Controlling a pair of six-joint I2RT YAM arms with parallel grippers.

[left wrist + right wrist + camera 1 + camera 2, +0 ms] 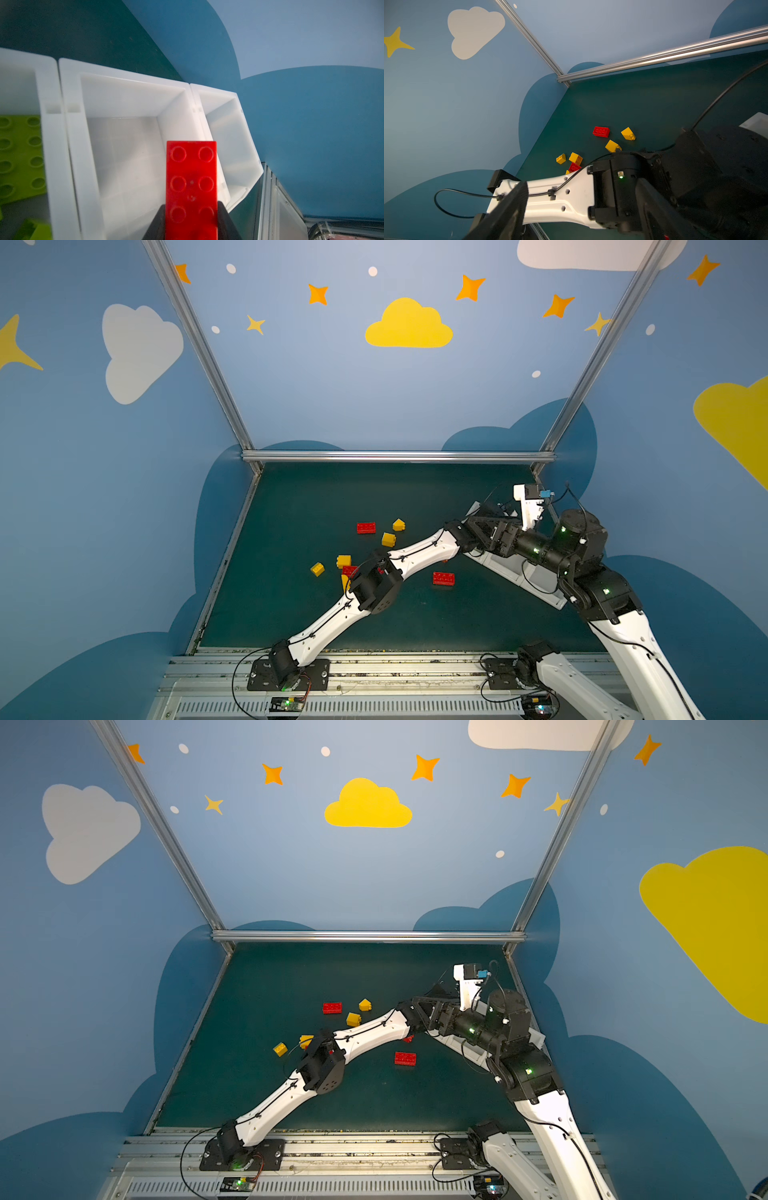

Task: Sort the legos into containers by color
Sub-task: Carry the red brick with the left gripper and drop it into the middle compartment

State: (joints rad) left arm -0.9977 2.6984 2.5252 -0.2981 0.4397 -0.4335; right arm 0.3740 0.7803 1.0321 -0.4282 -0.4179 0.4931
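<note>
The green table (311, 497) carries all the parts. The containers (64, 128), 3 white bins joined in 1 row, stand at its right edge; in both top views the 2 arms cover most of the row.

In the left wrist view:
1. The end bin (20, 62) holds lime green bricks (20, 155), 2 of them visible.
2. The middle bin (133, 81) shows bare white walls and floor.
3. The far end bin (216, 93) shows the same where visible.

The left gripper (191, 207) grasps a red brick (191, 182) by its long sides, studs toward the camera, above the middle bin.

The right gripper (581, 187) is raised, jaws spread wide, nothing between them.

Loose legos lie mid-table: 2 red bricks (365, 527) (443, 578) and 5 yellow bricks (398, 524) (388, 539) (343, 561) (317, 569). Another red brick (349, 570) is partly hidden by the left arm.
</note>
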